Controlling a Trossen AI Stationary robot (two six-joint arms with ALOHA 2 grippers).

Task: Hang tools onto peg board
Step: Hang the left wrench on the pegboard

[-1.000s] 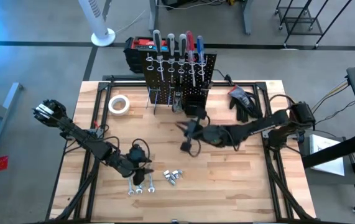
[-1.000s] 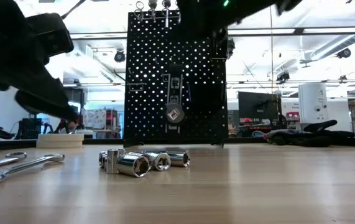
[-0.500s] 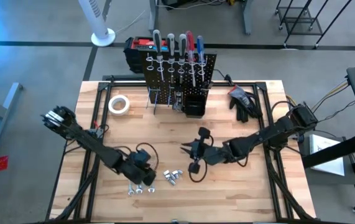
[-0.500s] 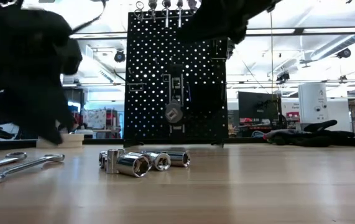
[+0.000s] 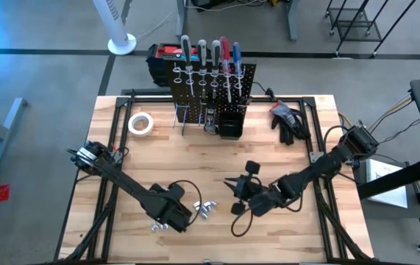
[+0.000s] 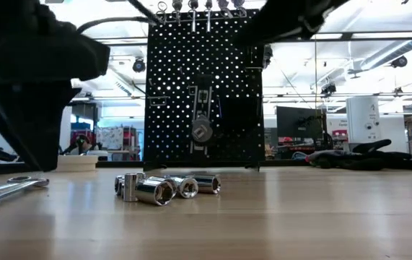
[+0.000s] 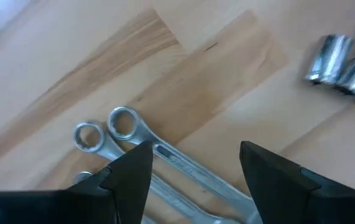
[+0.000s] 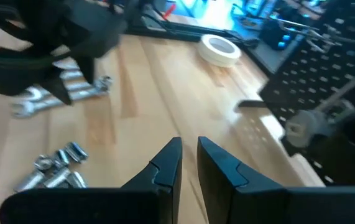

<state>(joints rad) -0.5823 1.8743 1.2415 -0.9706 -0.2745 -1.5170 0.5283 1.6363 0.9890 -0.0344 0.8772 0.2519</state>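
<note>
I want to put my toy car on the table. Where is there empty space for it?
The front right corner of the table is bare, and so is the middle strip between the peg board and the arms. The front left is crowded: wrenches, sockets, and the left hand. The tape roll and gloves fill the back corners.

Five upright screwdrivers [image 5: 210, 55] in the black perforated peg board [image 5: 248, 77], one white tape roll [image 5: 140, 123], one cluster of silver sockets [image 5: 207, 209], three silver wrenches [image 7: 165, 158].
</note>
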